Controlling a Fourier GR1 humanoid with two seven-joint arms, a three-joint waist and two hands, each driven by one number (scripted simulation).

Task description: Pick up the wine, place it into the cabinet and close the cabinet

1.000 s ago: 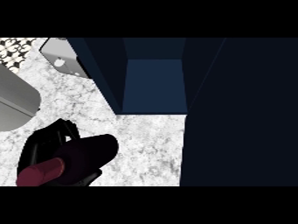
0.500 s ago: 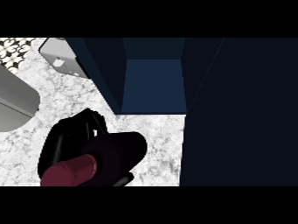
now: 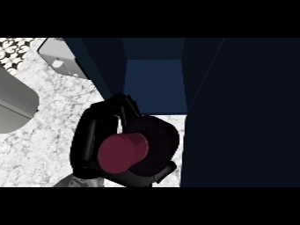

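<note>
Grasping the wine (image 3: 123, 151) upright, cap toward the camera, the robot hand (image 3: 90, 136) sits with the cabinet (image 3: 155, 83) opening at twelve o'clock.

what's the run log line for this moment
phase: carry | hand fingers curled round wine bottle | bottle in front of open cabinet | not yet inside

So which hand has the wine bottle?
The left hand, curled round the wine bottle in front of the open cabinet; the right hand is out of view.

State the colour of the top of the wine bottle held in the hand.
Dark red, seen in the head view: the wine bottle shows its cap end-on, with the hand curled round it.
</note>
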